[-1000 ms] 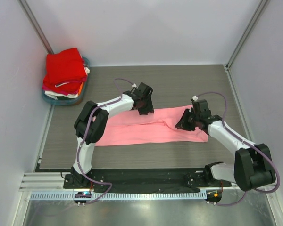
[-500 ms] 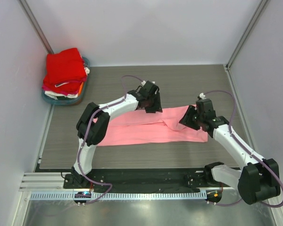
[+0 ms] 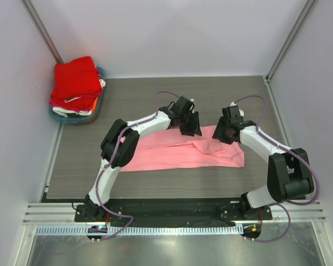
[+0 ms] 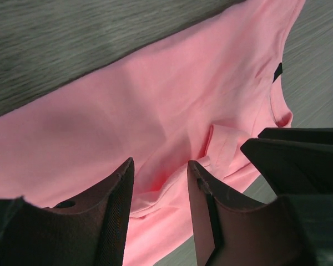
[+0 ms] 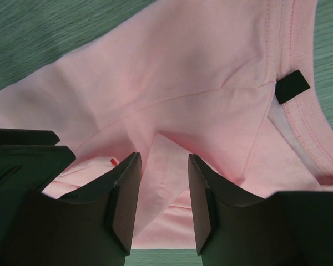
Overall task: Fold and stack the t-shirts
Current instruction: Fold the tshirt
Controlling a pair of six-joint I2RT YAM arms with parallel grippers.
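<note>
Pink shirt (image 3: 177, 156) lies flat on the table (image 3: 127, 100) as a long folded band. Left hand (image 3: 190, 126) and right hand (image 3: 224, 133) hover over its far edge, jaws apart, empty. Cloth likely light and limp; pinch corners.

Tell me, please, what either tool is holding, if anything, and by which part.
Nothing is held: the left tool and the right tool both hang open over the pink t-shirt, with no cloth in either.
</note>
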